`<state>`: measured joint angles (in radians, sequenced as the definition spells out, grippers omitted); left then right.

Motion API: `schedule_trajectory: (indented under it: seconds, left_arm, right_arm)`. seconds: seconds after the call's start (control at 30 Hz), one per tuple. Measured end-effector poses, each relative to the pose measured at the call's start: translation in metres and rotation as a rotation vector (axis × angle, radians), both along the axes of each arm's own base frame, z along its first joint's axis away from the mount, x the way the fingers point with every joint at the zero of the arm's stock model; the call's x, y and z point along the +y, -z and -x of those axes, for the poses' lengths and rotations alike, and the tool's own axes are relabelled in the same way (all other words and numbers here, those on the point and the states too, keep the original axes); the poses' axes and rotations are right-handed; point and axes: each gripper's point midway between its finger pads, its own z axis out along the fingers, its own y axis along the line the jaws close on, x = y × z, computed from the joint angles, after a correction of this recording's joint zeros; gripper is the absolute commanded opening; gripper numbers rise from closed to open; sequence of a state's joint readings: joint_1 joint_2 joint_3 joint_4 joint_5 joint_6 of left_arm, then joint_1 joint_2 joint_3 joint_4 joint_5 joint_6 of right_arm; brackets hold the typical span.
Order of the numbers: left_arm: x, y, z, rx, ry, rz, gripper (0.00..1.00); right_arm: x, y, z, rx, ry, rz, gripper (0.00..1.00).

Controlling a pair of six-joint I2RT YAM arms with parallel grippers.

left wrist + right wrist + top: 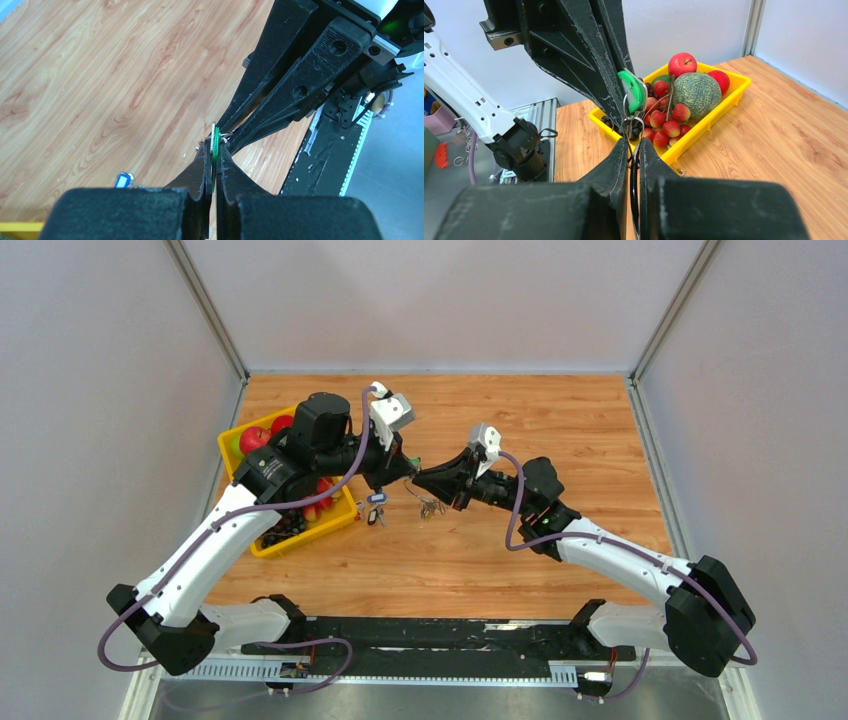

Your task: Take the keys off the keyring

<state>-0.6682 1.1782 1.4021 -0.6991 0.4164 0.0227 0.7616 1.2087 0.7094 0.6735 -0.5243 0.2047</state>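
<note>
My left gripper [214, 151] is shut on a green key tag [215, 142], held edge-on between its fingers. My right gripper [633, 146] is shut on a thin black key head [634, 187]. The two grippers meet tip to tip above the table, left [407, 468] and right [421, 479]. In the right wrist view the green tag [635, 90] hangs on the silver keyring [626, 104], with small rings below it. More keys [431, 506] dangle under the grippers. A blue-tagged key [376, 498] lies loose on the table and also shows in the left wrist view [124, 180].
A yellow fruit basket [335, 520] with apples, a melon, strawberries and grapes stands at the left, just behind the left gripper; it also shows in the right wrist view [730, 91]. The wooden table [560, 430] is walled on three sides.
</note>
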Motion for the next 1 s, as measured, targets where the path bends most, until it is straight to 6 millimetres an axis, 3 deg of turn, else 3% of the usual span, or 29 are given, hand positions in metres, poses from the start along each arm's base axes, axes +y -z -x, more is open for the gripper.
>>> schedule_trajectory:
  seconds: [0.3, 0.57, 1.0]
  left_arm:
    - [0.002, 0.002, 0.001, -0.004, -0.002, -0.004, 0.00]
    - [0.008, 0.027, 0.004, 0.016, -0.006, -0.048, 0.00]
    - [0.002, 0.049, 0.006, 0.017, 0.026, -0.073, 0.00]
  right_arm:
    - [-0.004, 0.000, -0.008, 0.095, 0.033, -0.030, 0.00]
    - [-0.006, 0.012, -0.018, 0.279, 0.046, -0.055, 0.00]
    - [-0.004, 0.024, -0.022, 0.512, 0.064, -0.092, 0.00]
